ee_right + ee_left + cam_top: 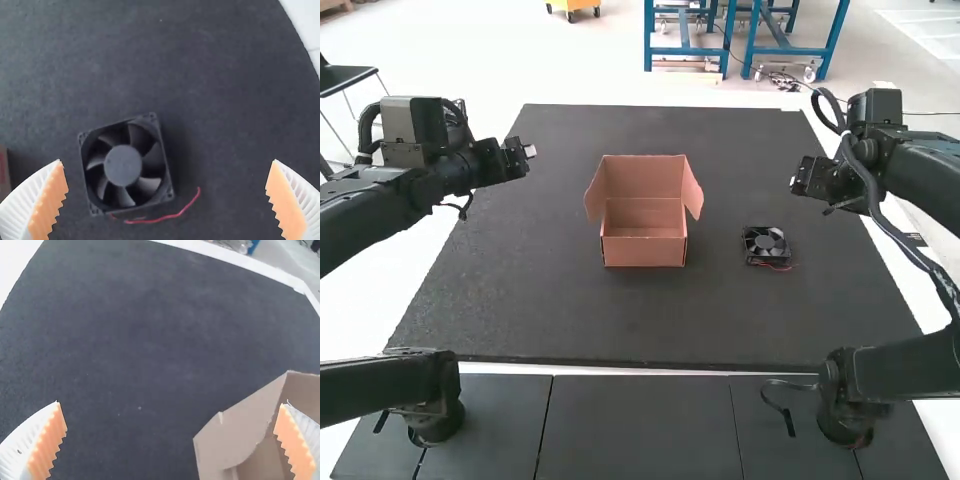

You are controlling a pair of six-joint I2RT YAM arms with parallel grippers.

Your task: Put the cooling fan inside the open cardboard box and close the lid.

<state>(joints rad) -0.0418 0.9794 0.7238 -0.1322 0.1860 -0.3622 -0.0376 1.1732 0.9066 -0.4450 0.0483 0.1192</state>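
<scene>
Fan (765,245) and box (643,236) share a black mat (520,290) covering the worktop. The box stands mid-mat, top open, flaps raised. The left arm (430,180) hangs over the mat's left part; the left jaws are spread wide and empty, a box flap near one of them. The right arm (890,165) hangs over the right part, the right jaws likewise released. The fan lies flat below them, right of the box and apart from it, a thin red wire (165,215) beside it

Black cooling fan (765,245) flat, near open, upright cardboard box (643,213), apart.
</scene>
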